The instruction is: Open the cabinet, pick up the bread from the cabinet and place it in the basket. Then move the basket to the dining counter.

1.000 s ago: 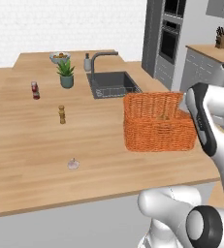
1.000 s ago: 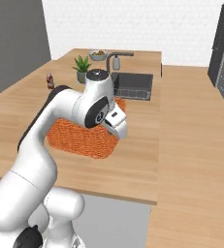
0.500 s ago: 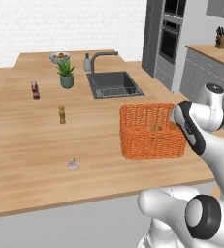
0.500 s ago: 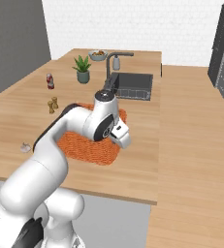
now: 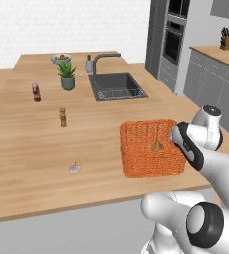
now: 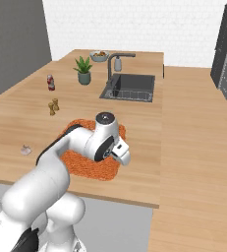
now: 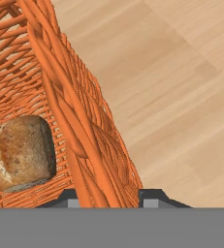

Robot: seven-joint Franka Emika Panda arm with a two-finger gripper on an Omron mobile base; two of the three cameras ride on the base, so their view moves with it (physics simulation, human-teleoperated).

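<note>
The orange wicker basket [image 5: 146, 149] rests on the light-wood dining counter [image 5: 31, 144] near its front edge, to the near right of the sink [image 5: 117, 87]. My gripper [image 5: 175, 137] is shut on the basket's right wall. In the hand view the woven wall [image 7: 84, 121] runs down between my gripper's [image 7: 108, 198] two fingertips. The bread [image 7: 21, 152], a brown crusty lump, lies on the basket floor and shows as a tan spot [image 5: 157, 146] in the left base view. From the right, my arm covers much of the basket [image 6: 85, 165].
On the counter [image 6: 193, 123] stand a potted plant [image 5: 67, 77], a red bottle [image 5: 35, 93], a pepper shaker [image 5: 63, 117], a bowl [image 5: 60, 58] and a small pale item [image 5: 75, 168]. A curved faucet [image 5: 101, 62] rises at the left side of the sink. Grey ovens and cabinets [image 5: 210, 84] stand far right.
The basket has come down and toward the counter's near edge, carried by my gripper. My arm has folded lower and closer to the base. The grip has not changed.
</note>
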